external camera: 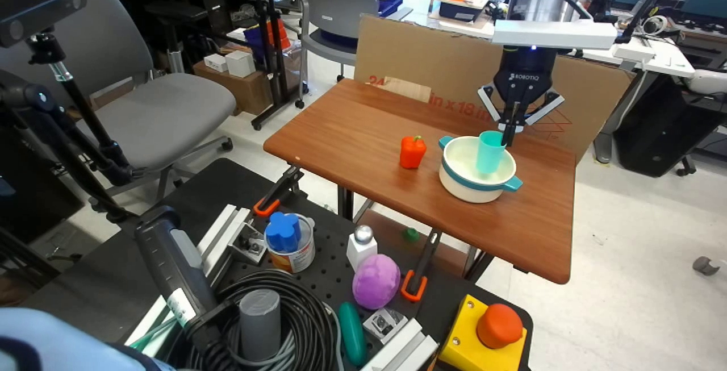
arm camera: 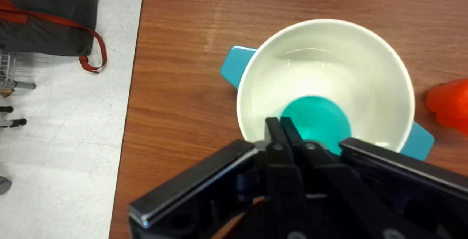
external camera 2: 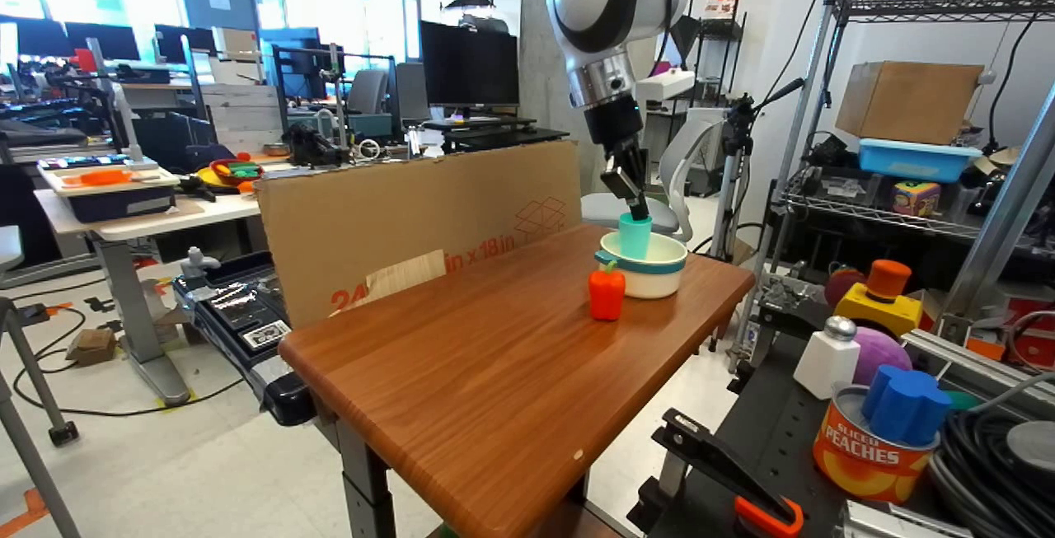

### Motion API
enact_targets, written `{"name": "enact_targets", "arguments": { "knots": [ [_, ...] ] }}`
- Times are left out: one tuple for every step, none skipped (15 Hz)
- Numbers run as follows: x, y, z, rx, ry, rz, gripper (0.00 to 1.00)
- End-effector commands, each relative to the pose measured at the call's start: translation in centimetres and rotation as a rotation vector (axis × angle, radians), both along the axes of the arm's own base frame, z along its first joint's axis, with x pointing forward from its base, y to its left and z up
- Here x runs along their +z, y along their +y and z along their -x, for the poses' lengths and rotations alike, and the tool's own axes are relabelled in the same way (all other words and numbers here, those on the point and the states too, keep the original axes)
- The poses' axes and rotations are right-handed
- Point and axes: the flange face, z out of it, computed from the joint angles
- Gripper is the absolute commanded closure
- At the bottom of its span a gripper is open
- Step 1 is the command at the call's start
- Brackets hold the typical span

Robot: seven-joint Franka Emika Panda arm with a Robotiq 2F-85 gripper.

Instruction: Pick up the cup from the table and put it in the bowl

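Wood tbl [external camera: 341, 132] has white bowl [external camera: 467, 188] w/ teal cup [external camera: 489, 154] inside, gripper [arm camera: 280, 120] pinched narrow on cup's rim.

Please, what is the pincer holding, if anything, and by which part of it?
The pincer, its jaws nearly together, appears to hold the teal cup by one side of its rim.

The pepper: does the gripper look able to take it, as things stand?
Probably not yet: the gripper looks shut on the cup, which is in the bowl. After letting go, likely yes: the pepper stands upright beside the bowl, with nothing over it.
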Motion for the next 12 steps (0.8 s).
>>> {"name": "enact_targets", "arguments": {
  "knots": [
    [-1.2,-0.5,-0.4,-0.017,0.045,-0.026,0.99],
    [-1.5,-0.6,-0.4,-0.024,0.058,-0.030,0.99],
    [-1.7,-0.6,-0.3,-0.034,0.074,-0.034,0.99],
    [-1.8,-0.7,-0.2,-0.039,0.080,-0.039,0.73],
    [-1.8,-0.7,-0.2,-0.040,0.079,-0.044,0.71],
    [-1.6,-0.7,-0.2,-0.038,0.072,-0.039,0.65],
    [-1.3,-0.8,-0.1,-0.038,0.073,-0.028,0.56],
    [-0.9,-0.9,0.0,-0.036,0.072,-0.027,0.50],
    [-0.2,-1.1,0.3,-0.040,0.073,-0.026,0.42],
    [0.7,-1.2,0.8,-0.037,0.076,-0.028,0.35],
    [1.6,-1.3,1.1,-0.033,0.074,-0.033,0.29],
    [2.8,-1.2,1.7,-0.023,0.072,-0.036,0.20]
  ]
}}
